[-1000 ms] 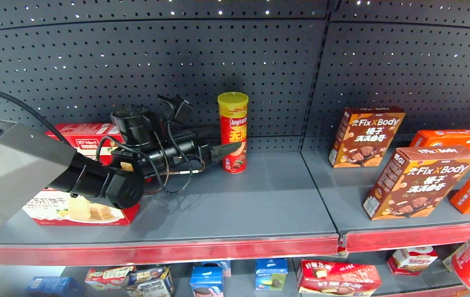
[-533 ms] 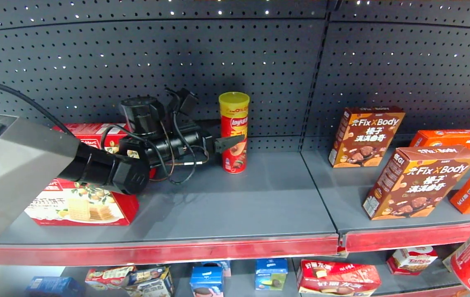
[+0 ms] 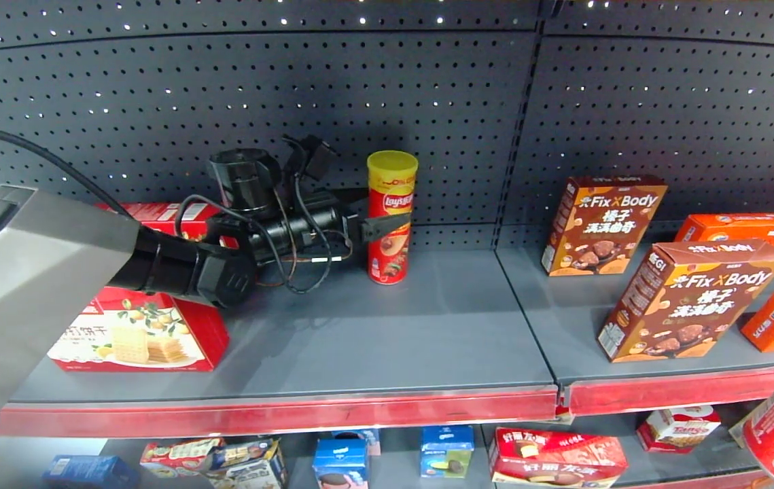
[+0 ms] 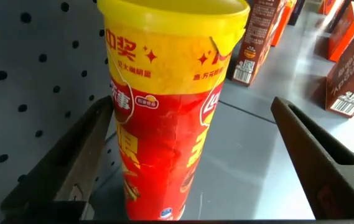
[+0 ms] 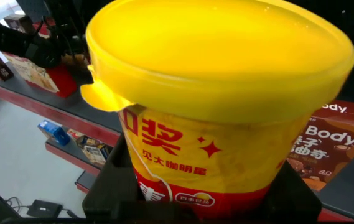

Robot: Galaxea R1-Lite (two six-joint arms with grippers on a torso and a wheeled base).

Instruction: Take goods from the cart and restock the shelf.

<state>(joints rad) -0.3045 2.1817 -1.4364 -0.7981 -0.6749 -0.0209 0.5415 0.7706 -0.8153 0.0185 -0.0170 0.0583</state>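
chip can (image 3: 393, 204) on shelf (image 3: 393, 339) rear | cracker box (image 3: 135, 336) left | snack boxes (image 3: 689, 299) right

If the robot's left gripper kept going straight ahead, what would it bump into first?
Most likely the chips can: it stands upright on the shelf between the left gripper's open fingers, right in its path. Behind it is the pegboard back wall.

I see a dark grey pegboard back wall (image 3: 155, 102), split by a vertical upright (image 3: 521, 136), with pinpricks of light through its upper holes. Under it runs the grey shelf (image 3: 393, 339) with its red front edge (image 3: 278, 413), and a lower shelf (image 3: 397, 456) sits beneath. My right wrist view catches pale grey floor (image 5: 15, 143) below the shelving.
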